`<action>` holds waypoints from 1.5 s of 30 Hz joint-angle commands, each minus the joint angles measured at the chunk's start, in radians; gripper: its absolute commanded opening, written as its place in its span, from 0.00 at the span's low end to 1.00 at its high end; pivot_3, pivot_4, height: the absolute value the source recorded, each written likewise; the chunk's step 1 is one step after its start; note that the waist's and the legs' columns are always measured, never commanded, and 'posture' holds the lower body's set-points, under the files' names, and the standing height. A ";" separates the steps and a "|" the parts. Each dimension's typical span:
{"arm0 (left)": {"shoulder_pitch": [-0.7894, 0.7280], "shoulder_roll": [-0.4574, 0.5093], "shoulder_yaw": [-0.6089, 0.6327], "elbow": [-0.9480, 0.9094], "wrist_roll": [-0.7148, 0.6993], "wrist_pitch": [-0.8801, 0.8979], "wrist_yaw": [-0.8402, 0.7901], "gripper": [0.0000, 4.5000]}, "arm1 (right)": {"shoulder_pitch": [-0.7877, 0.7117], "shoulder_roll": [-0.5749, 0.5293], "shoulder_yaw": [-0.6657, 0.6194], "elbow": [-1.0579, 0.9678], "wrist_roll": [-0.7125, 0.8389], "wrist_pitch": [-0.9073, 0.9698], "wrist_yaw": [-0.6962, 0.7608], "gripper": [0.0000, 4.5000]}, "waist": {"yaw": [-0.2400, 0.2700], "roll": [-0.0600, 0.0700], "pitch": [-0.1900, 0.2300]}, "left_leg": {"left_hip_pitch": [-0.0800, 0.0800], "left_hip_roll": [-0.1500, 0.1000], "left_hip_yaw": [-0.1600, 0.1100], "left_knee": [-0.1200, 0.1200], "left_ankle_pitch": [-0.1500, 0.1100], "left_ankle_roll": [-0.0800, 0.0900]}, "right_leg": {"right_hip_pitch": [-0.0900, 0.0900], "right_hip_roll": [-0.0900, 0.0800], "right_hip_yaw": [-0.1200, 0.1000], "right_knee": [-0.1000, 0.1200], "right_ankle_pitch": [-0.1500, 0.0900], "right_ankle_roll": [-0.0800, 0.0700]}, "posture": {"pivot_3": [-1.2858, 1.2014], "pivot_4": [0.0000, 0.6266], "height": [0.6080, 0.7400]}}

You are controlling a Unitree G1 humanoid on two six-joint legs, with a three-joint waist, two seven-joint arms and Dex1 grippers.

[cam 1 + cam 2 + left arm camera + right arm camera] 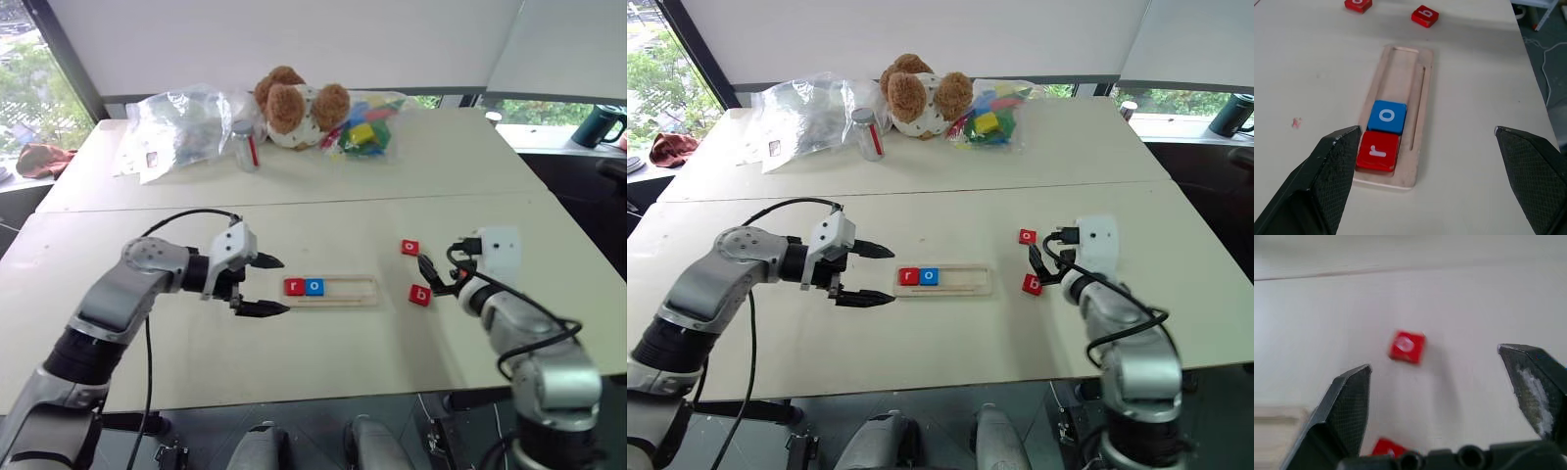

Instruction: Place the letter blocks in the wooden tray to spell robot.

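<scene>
**Two tiles in, two waiting**

Nearest the camera, the left hand (263,285) is spread wide by the tray's left end. The wooden tray (343,291) is laid lengthwise left-to-right on the tabletop (323,147), r (294,287) and o (314,287) seated leftmost. Red b (419,295) and o (409,248) are left beside the spread, empty right hand (432,276).

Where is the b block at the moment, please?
In the left eye view the b block lies loose on the table, just right of the tray, below the red o block and beside the open right gripper.
</scene>
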 commanded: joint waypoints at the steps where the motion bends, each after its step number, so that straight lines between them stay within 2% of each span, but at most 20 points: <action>1: -0.012 0.016 -0.003 -0.009 0.007 -0.057 -0.056 1.00 | 0.022 -0.186 -0.010 0.219 0.077 -0.300 0.388 0.98 | 0.007 0.000 0.000 | 0.000 0.000 0.000 0.001 0.000 0.000 | 0.001 0.000 0.000 -0.001 0.000 0.000 | 0.52 0.24 1.00; 3: -0.016 0.019 -0.009 -0.002 0.019 -0.065 -0.066 1.00 | 0.028 -0.282 0.015 0.370 0.074 -0.453 0.549 0.98 | 0.009 0.000 0.001 | 0.000 0.000 0.000 0.001 -0.001 0.001 | 0.003 0.000 -0.001 -0.002 0.000 0.000 | 0.52 0.24 1.00; 10: -0.005 0.024 0.015 -0.005 0.029 -0.056 -0.050 1.00 | 0.009 -0.384 0.089 0.631 0.040 -0.723 0.783 0.98 | 0.003 0.000 0.001 | 0.001 0.001 0.001 0.002 -0.001 0.002 | 0.003 -0.001 0.001 -0.001 0.000 0.000 | 0.52 0.24 1.00; 25: 0.047 0.047 0.024 -0.034 0.033 -0.048 -0.014 1.00 | -0.081 -0.326 0.174 0.797 0.009 -0.865 0.812 0.98 | 0.007 0.000 0.001 | 0.001 0.000 0.000 0.002 -0.001 0.001 | 0.003 -0.004 0.001 -0.001 0.000 0.000 | 0.52 0.24 1.00; 28: 0.051 0.047 0.019 -0.033 0.035 -0.049 -0.010 1.00 | -0.086 -0.315 0.181 0.800 0.007 -0.882 0.812 0.81 | 0.006 0.000 0.001 | 0.001 0.001 0.000 0.002 -0.001 0.001 | 0.003 -0.004 0.001 -0.001 0.000 0.000 | 0.52 0.24 1.00; 32: 0.042 0.043 0.012 -0.016 0.044 -0.056 -0.012 1.00 | -0.101 -0.303 0.198 0.802 0.005 -0.898 0.813 0.34 | 0.006 0.000 0.001 | 0.001 0.000 0.000 0.002 0.000 0.001 | 0.003 -0.004 0.001 0.000 0.000 0.000 | 0.52 0.24 1.00; 33: 0.042 0.044 0.012 -0.010 0.047 -0.060 -0.015 1.00 | -0.105 -0.302 0.202 0.798 0.004 -0.897 0.812 0.25 | 0.006 0.000 0.001 | 0.001 0.000 0.001 0.002 0.000 0.001 | 0.003 -0.004 0.001 0.000 0.000 0.000 | 0.52 0.24 1.00; 38: 0.047 0.063 0.024 0.017 0.062 -0.070 -0.025 1.00 | -0.163 -0.311 0.228 0.704 0.021 -0.809 0.828 0.25 | 0.006 0.000 0.001 | 0.001 0.000 0.000 0.002 0.000 0.001 | 0.002 -0.004 0.001 0.000 0.000 0.000 | 0.52 0.24 1.00; 41: 0.052 0.084 0.034 0.036 0.070 -0.079 -0.030 1.00 | -0.261 -0.303 0.284 0.588 0.056 -0.654 0.866 0.25 | -0.002 0.000 0.001 | 0.001 0.001 0.001 0.002 0.000 0.000 | 0.001 -0.004 0.002 0.001 0.000 0.000 | 0.52 0.24 1.00; 45: 0.047 0.088 0.038 0.050 0.077 -0.086 -0.022 1.00 | -0.402 -0.265 0.396 0.568 0.025 -0.555 0.912 0.25 | 0.004 0.000 0.001 | 0.001 0.001 0.000 0.002 0.000 0.000 | 0.000 -0.004 0.001 0.002 0.000 0.000 | 0.52 0.24 1.00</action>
